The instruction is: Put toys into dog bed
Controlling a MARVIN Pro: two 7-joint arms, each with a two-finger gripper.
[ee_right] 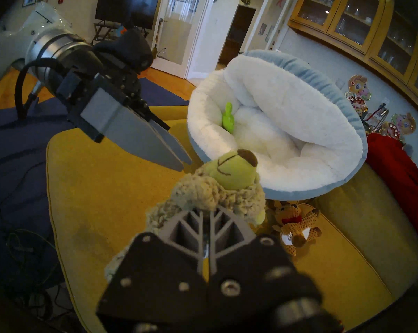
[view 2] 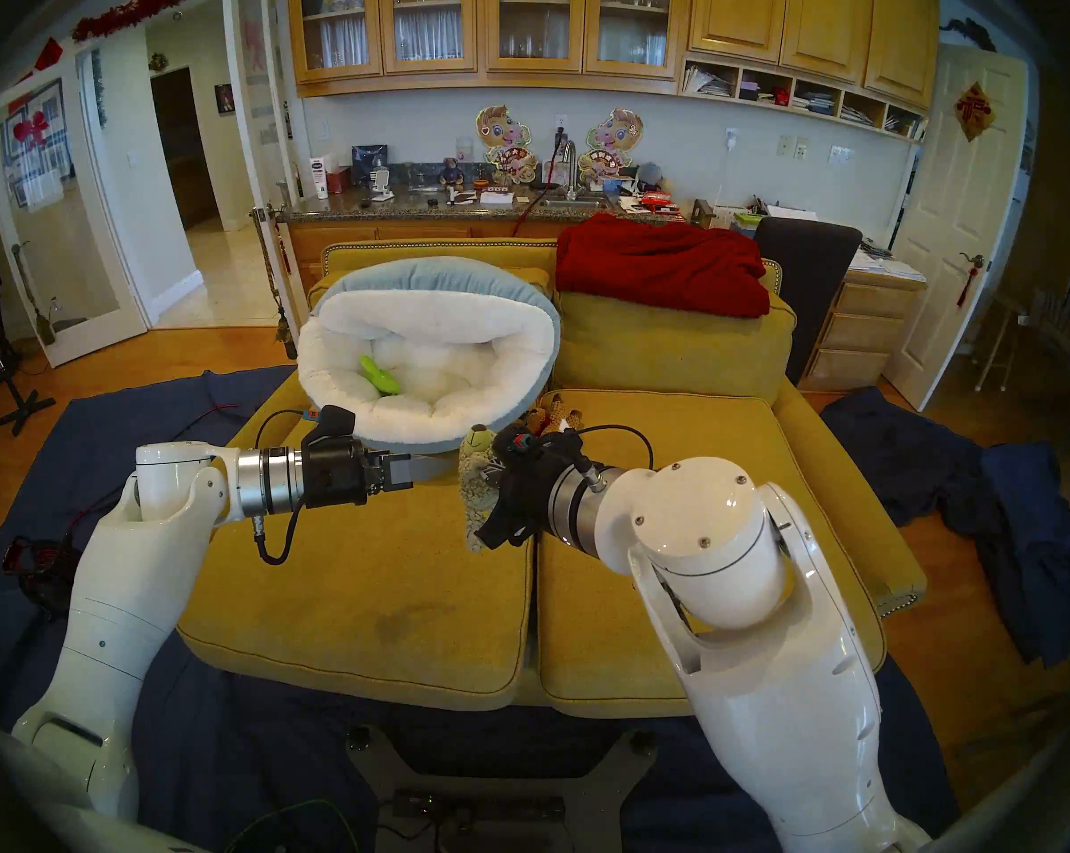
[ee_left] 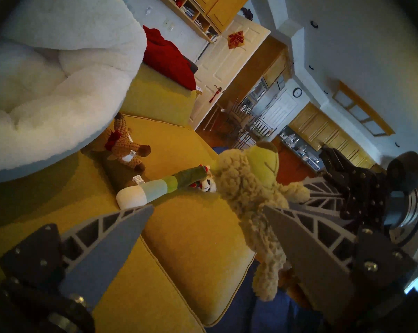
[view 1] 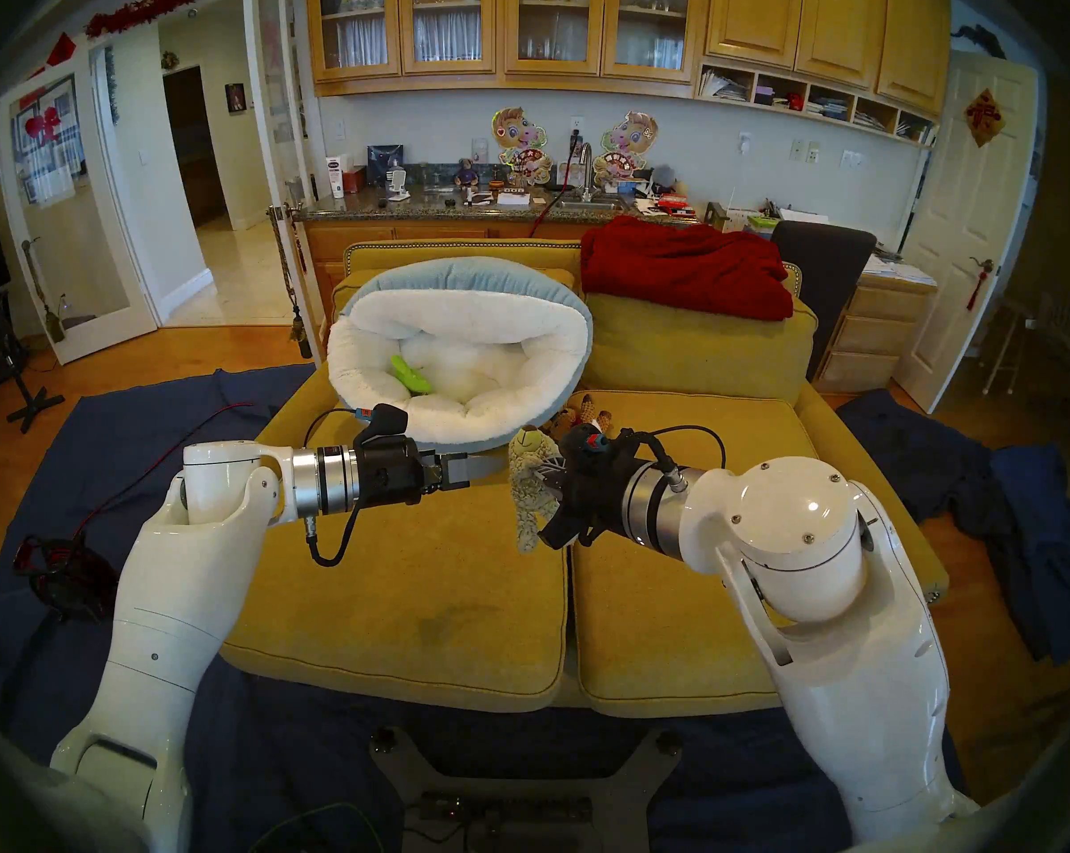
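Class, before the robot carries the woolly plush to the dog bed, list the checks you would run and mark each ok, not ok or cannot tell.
1. Right gripper shut on the woolly plush: ok.
2. Plush lifted clear of the sofa cushion, legs dangling: ok.
3. Left gripper open and holding nothing: ok.
4. Left gripper out of the plush's way: not ok; its fingers point at the plush, close beside it.
5. Dog bed has room: ok; only the green toy lies inside.
6. Other toys left on the sofa: the brown knitted animal and the long tube toy yes; whether more are hidden, cannot tell.
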